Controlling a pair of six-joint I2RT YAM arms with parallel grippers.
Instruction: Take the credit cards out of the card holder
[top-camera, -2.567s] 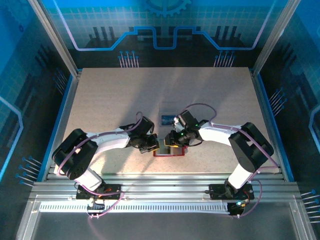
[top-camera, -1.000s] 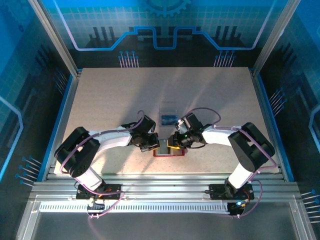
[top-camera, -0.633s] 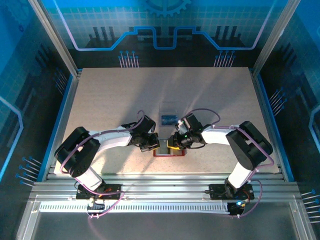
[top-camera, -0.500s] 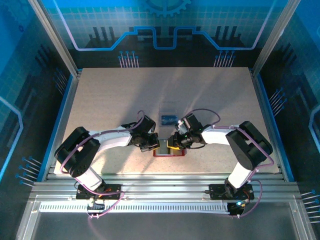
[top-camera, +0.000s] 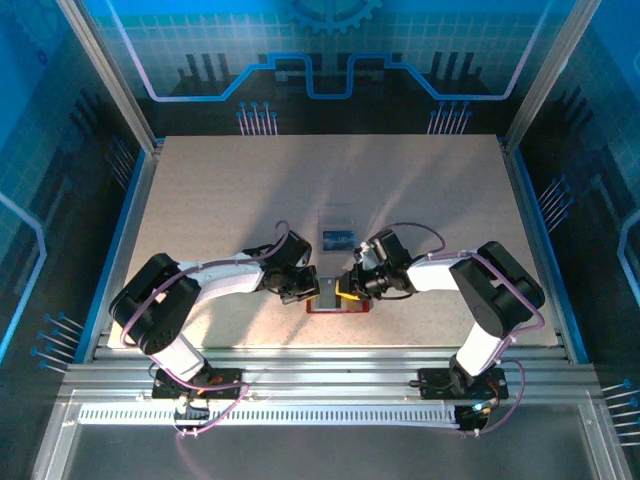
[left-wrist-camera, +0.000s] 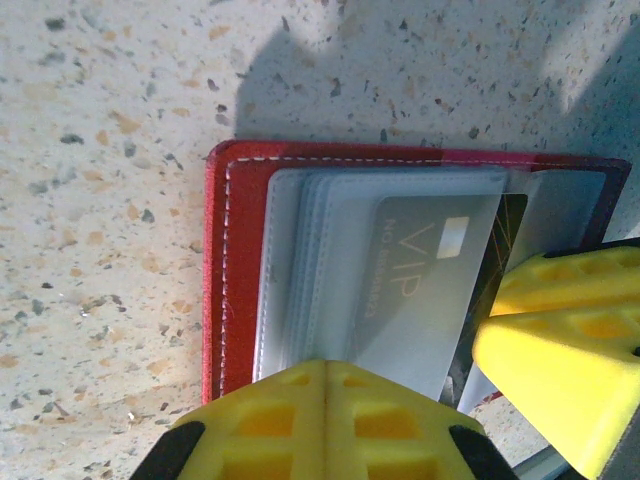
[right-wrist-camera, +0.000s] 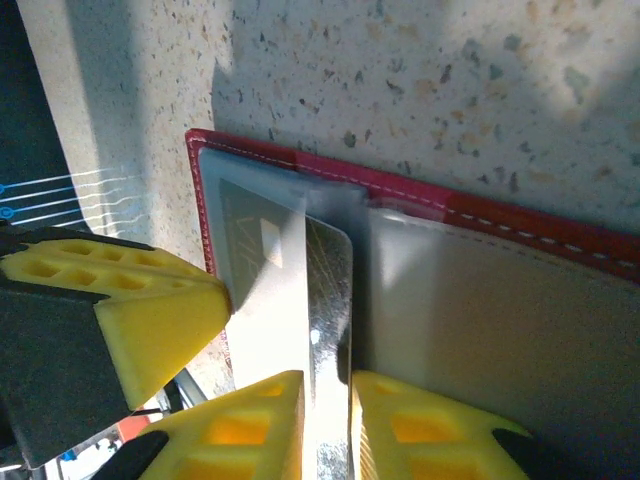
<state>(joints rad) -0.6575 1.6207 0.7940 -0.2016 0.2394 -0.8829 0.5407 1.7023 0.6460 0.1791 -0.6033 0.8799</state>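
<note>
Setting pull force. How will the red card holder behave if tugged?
Probably light and slippy: the card holder lies flat on a smooth table, so it may slide unless the shut left end effector over its edge pins it. Its clear sleeves look floppy and could lift with the card.

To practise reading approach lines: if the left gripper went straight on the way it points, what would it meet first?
Probably the clear plastic sleeves of the open red card holder, holding a grey VIP card; depth is unclear.
</note>
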